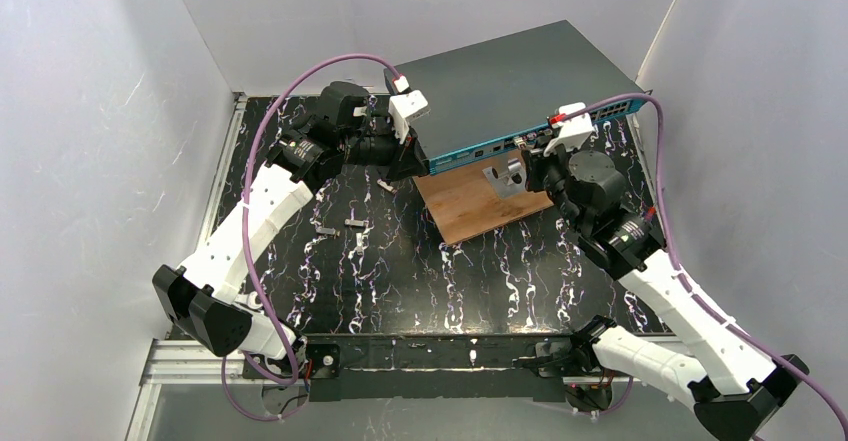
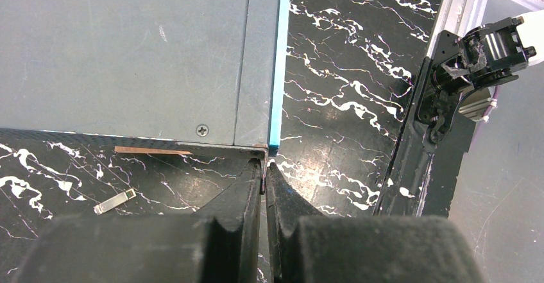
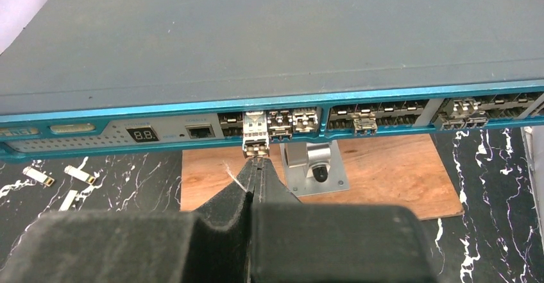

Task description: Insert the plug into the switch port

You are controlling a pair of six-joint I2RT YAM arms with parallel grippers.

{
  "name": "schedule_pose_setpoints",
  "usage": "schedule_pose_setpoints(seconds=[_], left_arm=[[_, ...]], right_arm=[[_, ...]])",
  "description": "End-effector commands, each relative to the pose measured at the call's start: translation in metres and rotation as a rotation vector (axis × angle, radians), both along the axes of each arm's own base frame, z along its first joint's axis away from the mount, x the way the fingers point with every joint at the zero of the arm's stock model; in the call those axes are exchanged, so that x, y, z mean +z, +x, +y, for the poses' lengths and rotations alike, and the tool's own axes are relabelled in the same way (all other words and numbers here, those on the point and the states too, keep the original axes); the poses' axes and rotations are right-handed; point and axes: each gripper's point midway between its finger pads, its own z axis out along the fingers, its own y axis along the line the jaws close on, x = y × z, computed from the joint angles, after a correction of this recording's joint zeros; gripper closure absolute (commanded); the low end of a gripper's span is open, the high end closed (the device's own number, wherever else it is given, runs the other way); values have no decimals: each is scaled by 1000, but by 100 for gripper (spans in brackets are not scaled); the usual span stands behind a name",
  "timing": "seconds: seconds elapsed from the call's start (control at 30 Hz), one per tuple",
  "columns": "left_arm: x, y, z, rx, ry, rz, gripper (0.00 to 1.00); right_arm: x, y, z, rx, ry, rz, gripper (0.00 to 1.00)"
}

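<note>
Plug, a small silver metal block (image 3: pixel 255 134): it sits in a socket of the left port group, just right of the little display. Its outer end juts past the teal front strip, so it looks part-way in, further out than its neighbours. Nearest you, the right gripper (image 3: pixel 256 162) has its black jaws pressed together with no gap, tips meeting right at the plug's protruding lower lip. Whether they nip a tab there or merely touch it, you cannot tell. Handling, as judged: light, rigid and smooth-sided, so it may slip from a pinch, and thin latch parts at the outer end could bend. Take it by the flat sides of the protruding body, or push square on its end face, straight along the socket. Beyond it, the wide flat dark grey metal switch (image 3: pixel 269 33) looks heavy but might slide under a push. Below its front lies a brown wooden board (image 3: pixel 391 167) carrying a grey metal bracket (image 3: pixel 314 164). At the switch's left front corner the left gripper (image 2: pixel 265 169) is likewise closed and holds the thin metal ear there, tips at the corner, likely bracing. Loose silver clips (image 3: pixel 38 175) lie on the black marbled table (image 3: pixel 494 167).
</note>
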Motion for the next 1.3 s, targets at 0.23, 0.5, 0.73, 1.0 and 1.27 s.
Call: schedule_pose_setpoints(seconds=[0.23, 0.5, 0.73, 1.0, 1.27], left_arm=[[7, -7, -1, -13, -12, 21, 100], [6, -9, -1, -23, -10, 25, 100], [6, -14, 0, -38, -10, 32, 100], [4, -21, 1, -68, -10, 41, 100], [5, -27, 2, -86, -18, 46, 100]], right_arm=[[25, 13, 2, -26, 38, -85, 99], [24, 19, 6, -24, 26, -87, 99], [22, 24, 11, -17, 22, -84, 99], [16, 31, 17, -19, 24, -65, 99], [12, 38, 20, -39, 36, -46, 99]])
